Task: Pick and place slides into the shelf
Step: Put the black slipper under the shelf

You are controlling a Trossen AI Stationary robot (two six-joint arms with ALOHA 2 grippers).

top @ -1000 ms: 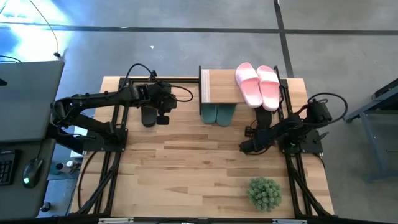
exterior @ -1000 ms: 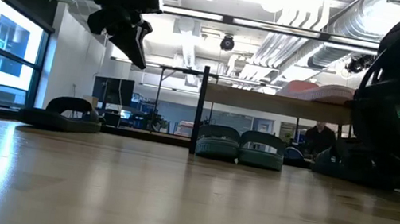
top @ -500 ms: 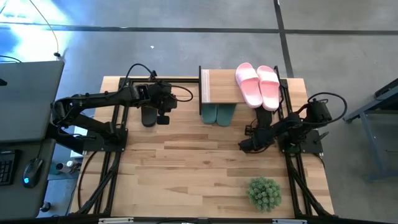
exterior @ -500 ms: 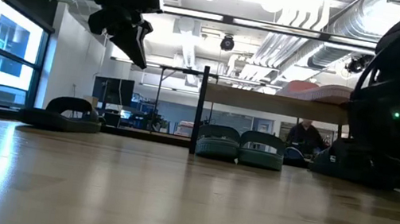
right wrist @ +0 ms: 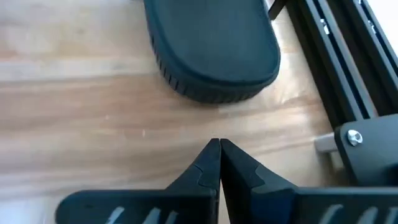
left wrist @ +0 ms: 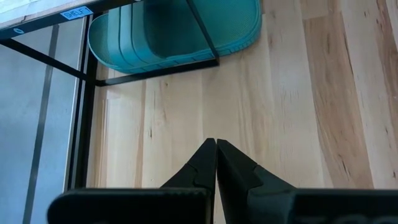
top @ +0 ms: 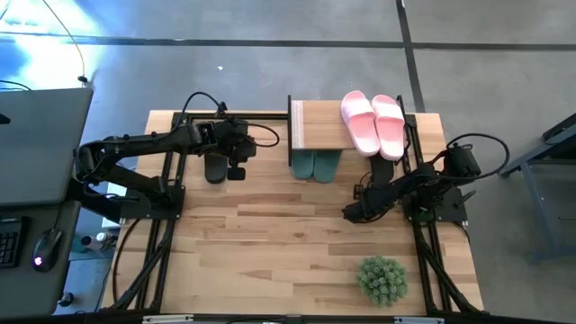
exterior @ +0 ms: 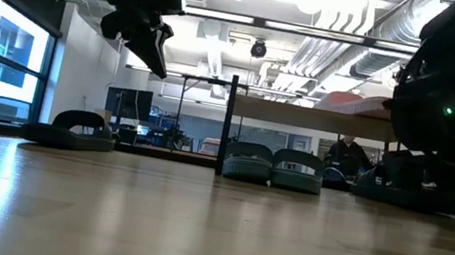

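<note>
The left hand (top: 236, 171) hangs above the tabletop (top: 270, 243) with its 2 fingers (left wrist: 205, 163) pressed together and nothing between them, just beside a black slide (top: 215, 166) lying flat on the wood on the left half. In the left wrist view the fingertips meet over bare boards, with the dark green pair (left wrist: 174, 31) ahead under a black frame bar. The right hand (top: 349, 212) sits low over the tabletop on the right side, likewise closed and empty; its wrist view shows the tips (right wrist: 211, 163) touching, near the rounded end of another black slide (right wrist: 211, 53) that lies on the wood beside black frame rails. The shelf (top: 319, 126) stands at the far middle edge of the tabletop. The pale pink pair (top: 374, 123) rests on its top board at the right end, side by side. The dark green pair (top: 316, 165) sits under the shelf, the ends sticking out toward the near side. A round green plant (top: 382, 279) stands near the right front corner, well apart from both hands.
</note>
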